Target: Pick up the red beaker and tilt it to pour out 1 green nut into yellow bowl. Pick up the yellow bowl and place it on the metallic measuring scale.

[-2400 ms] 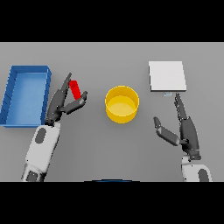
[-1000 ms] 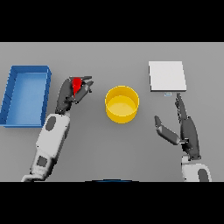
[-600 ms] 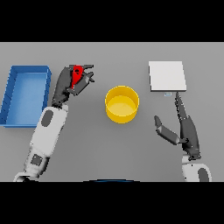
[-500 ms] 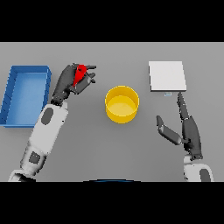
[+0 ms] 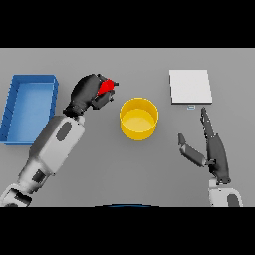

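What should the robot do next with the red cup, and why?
Probably carry it a bit to the right, over the yellow bowl, then tip it. The left robot hand is curled round the red beaker, but it sits left of the bowl, so pouring now would likely miss.

Red beaker mostly hidden inside the left robot hand; contents unseen.
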Action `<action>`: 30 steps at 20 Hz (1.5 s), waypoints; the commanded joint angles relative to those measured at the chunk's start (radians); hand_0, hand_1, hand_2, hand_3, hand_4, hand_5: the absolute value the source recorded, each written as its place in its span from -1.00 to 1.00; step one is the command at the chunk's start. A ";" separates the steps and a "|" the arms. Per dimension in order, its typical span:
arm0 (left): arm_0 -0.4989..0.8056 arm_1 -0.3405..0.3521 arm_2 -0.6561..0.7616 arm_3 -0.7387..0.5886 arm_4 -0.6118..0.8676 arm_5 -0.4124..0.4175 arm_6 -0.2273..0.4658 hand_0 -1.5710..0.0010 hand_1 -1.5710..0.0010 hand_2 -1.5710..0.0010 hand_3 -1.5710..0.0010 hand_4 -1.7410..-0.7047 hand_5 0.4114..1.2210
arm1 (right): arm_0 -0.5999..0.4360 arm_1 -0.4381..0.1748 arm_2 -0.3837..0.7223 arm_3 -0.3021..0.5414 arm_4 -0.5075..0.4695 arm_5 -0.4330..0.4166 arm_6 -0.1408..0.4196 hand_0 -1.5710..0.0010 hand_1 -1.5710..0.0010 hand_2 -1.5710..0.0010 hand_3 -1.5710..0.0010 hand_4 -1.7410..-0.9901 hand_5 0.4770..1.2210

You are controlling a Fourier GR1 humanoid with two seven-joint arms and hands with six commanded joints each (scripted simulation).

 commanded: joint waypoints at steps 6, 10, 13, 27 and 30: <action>-0.118 0.073 -0.199 0.043 -0.213 -0.076 0.065 -1.00 -1.00 -1.00 -1.00 -1.00 0.88 | 0.000 0.009 0.010 -0.013 0.007 -0.001 0.017 1.00 1.00 1.00 1.00 0.25 -0.40; -0.208 0.094 -0.284 0.082 -0.288 -0.140 0.053 -1.00 -1.00 -1.00 -1.00 -0.82 0.95 | 0.003 0.013 0.013 -0.029 0.001 0.003 0.020 1.00 1.00 1.00 1.00 0.22 -0.39; -0.266 0.120 -0.362 0.104 -0.336 -0.222 0.029 -1.00 -1.00 -1.00 -0.77 -0.90 0.97 | -0.011 0.023 0.001 0.000 -0.027 0.009 0.013 1.00 1.00 1.00 1.00 0.21 -0.43; -0.501 0.103 -0.715 0.223 -0.540 -0.407 -0.119 -1.00 -1.00 -1.00 -0.97 -0.99 1.00 | -0.005 0.048 -0.012 0.024 -0.035 -0.017 -0.002 1.00 1.00 1.00 1.00 0.21 -0.62; -0.549 0.092 -0.761 0.254 -0.565 -0.404 -0.148 -1.00 -1.00 -1.00 -0.99 -1.00 1.00 | 0.002 0.050 -0.006 0.022 -0.019 -0.025 0.005 1.00 1.00 1.00 1.00 0.24 -0.69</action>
